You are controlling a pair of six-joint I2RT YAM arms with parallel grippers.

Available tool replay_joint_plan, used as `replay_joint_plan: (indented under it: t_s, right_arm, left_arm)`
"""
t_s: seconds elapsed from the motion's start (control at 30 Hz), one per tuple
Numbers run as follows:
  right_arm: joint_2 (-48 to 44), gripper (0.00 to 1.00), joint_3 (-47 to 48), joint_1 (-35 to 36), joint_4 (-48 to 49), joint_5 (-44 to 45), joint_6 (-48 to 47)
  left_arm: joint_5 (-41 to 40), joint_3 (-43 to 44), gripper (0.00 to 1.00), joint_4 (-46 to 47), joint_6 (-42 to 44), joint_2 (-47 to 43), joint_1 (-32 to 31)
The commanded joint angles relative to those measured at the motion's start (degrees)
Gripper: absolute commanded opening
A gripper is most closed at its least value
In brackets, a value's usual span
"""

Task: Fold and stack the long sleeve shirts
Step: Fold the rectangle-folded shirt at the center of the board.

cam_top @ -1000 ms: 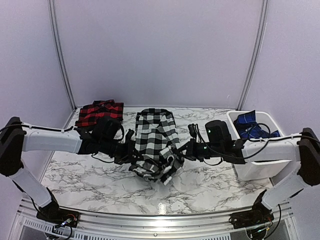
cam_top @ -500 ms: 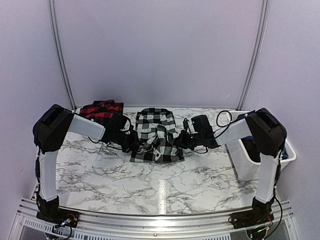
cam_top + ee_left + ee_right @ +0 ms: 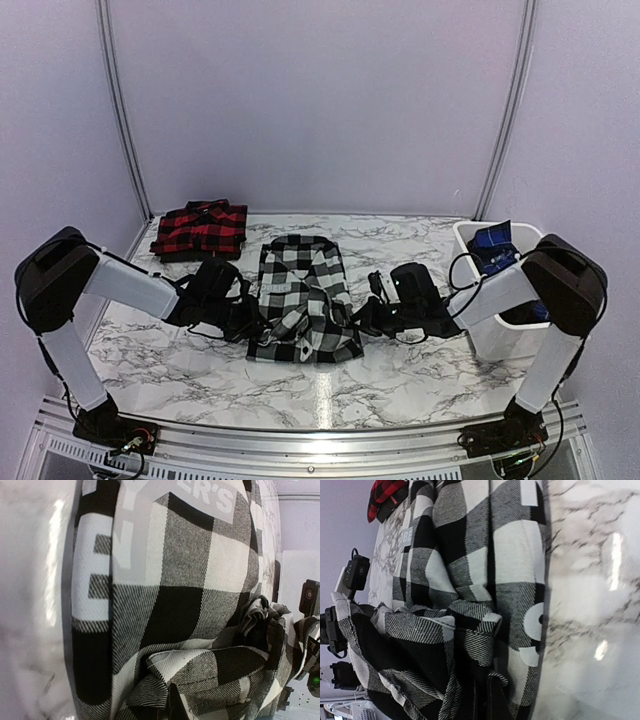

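The black-and-white check shirt (image 3: 303,290) lies along the middle of the marble table (image 3: 420,380), collar end far, near end bunched. My left gripper (image 3: 252,324) is at its near left edge and my right gripper (image 3: 360,320) at its near right edge. Each is shut on a bunched fold of that shirt. The left wrist view shows the cloth (image 3: 180,580) with white block letters gathered at the gripper (image 3: 172,707). The right wrist view shows the cloth (image 3: 470,565) gathered at the gripper (image 3: 487,700). The red-and-black shirt (image 3: 200,228) lies folded at the back left.
A white bin (image 3: 500,335) stands at the right edge of the table with blue check cloth (image 3: 497,250) in it. The right forearm lies just in front of the bin. A metal rail runs along the near edge.
Both grippers have come down and slightly toward the near side with the black-and-white shirt's edge in hold. The shirt has gone from a short bunch to a longer spread.
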Motion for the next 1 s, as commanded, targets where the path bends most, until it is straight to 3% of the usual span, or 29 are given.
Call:
replay_joint_plan:
  t_s: [0.0, 0.3, 0.83, 0.97]
  right_arm:
    - [-5.9, 0.00, -2.4, 3.0, -0.8, 3.3, 2.0]
    - [-5.3, 0.00, 5.2, 2.9, -6.3, 5.2, -1.1]
    - [-0.9, 0.00, 8.8, -0.5, -5.1, 4.8, -2.1]
    - [-1.1, 0.07, 9.9, -1.5, -5.6, 3.9, -3.7]
  left_arm:
    - [-3.2, -6.0, 0.00, -0.1, -2.5, -6.8, -1.0]
    - [-4.6, -5.3, 0.00, -0.2, -2.7, -13.0, -0.5]
    - [-3.8, -1.7, 0.00, -0.4, -2.0, -7.3, 2.4]
    - [-5.0, -2.1, 0.14, -0.7, -1.9, -8.7, 3.3]
